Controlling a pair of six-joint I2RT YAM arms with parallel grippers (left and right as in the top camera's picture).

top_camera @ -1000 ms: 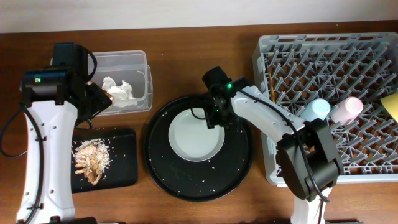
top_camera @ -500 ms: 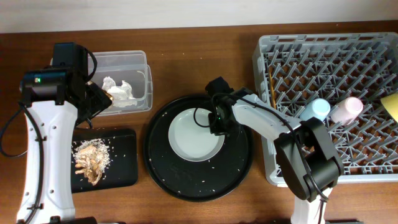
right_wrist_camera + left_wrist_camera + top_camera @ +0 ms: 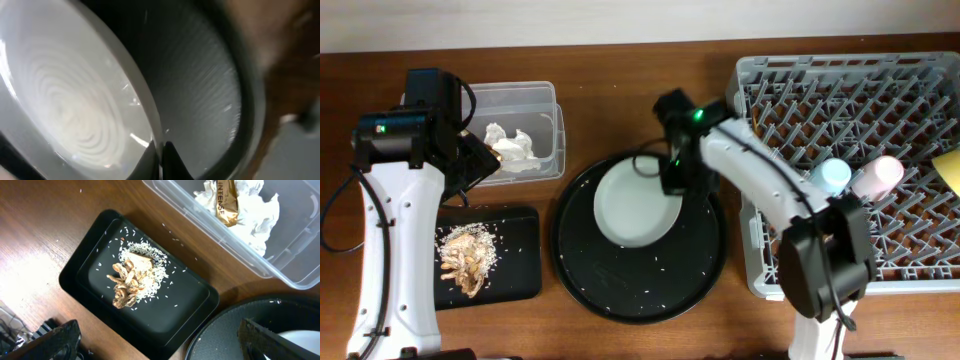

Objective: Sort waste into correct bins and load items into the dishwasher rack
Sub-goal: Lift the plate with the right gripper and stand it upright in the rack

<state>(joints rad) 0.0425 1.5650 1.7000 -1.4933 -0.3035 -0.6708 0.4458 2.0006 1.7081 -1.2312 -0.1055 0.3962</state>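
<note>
Right fingers pinch the white bowl rim (hidden overhead).

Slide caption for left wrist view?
Food scraps with rice on the black tray, tissue in the clear tub beside it.
</note>
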